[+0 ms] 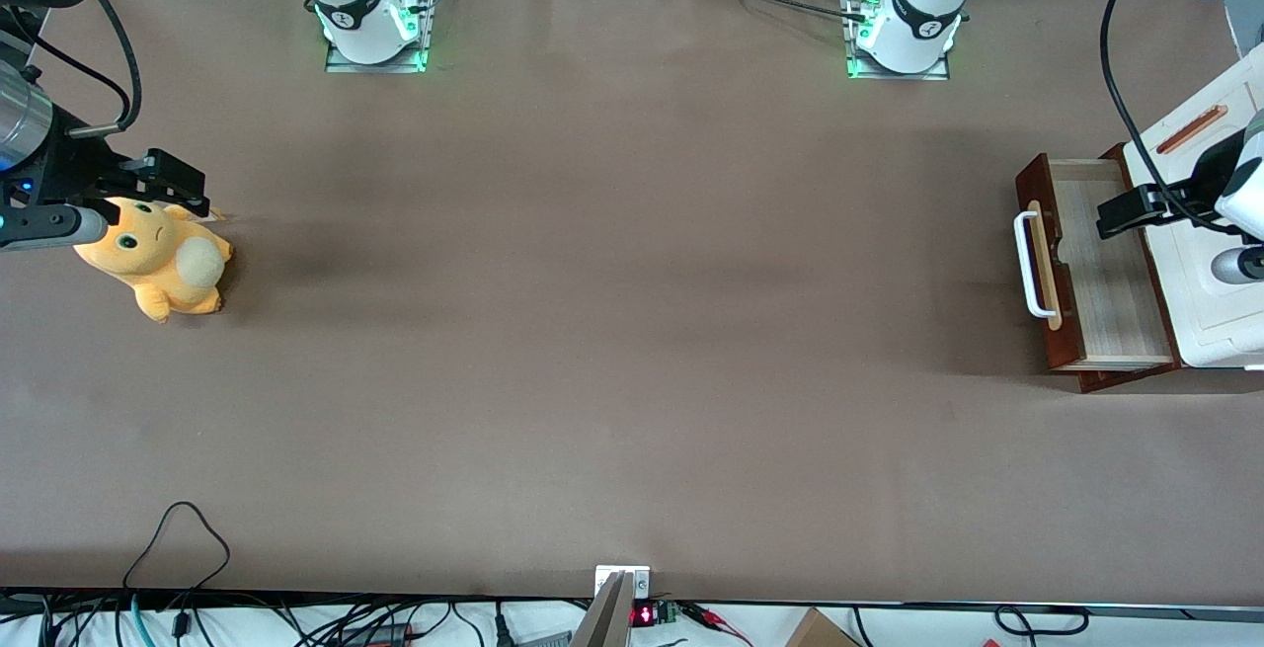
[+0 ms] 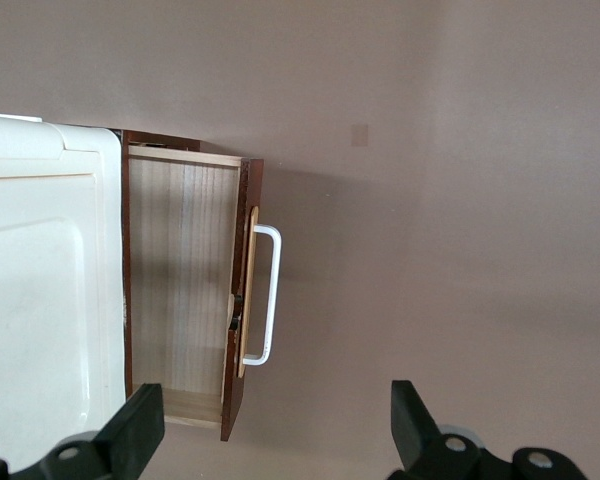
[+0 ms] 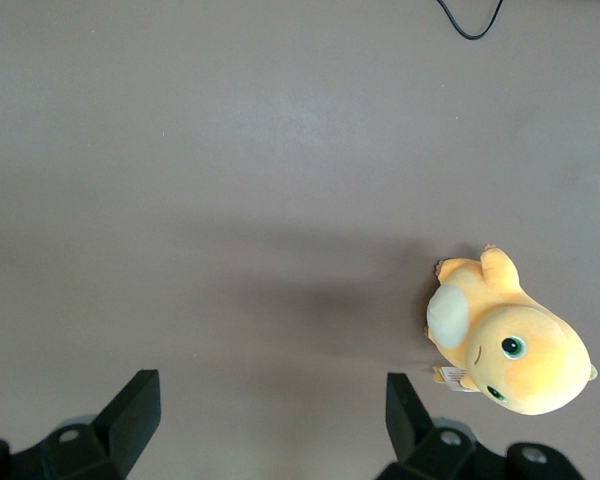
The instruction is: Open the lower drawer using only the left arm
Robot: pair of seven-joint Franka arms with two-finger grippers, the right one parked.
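With the drawer [image 1: 1106,277] already pulled out at the right edge of the front view, we lift our released hand [image 1: 1136,212] straight up above it, clear of its handle [image 1: 1030,265].

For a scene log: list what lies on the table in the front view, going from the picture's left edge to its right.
Orange plush toy → bare brown table → white loop handle → lower drawer, pulled out → the left arm's gripper, open, above the drawer → white cabinet top.
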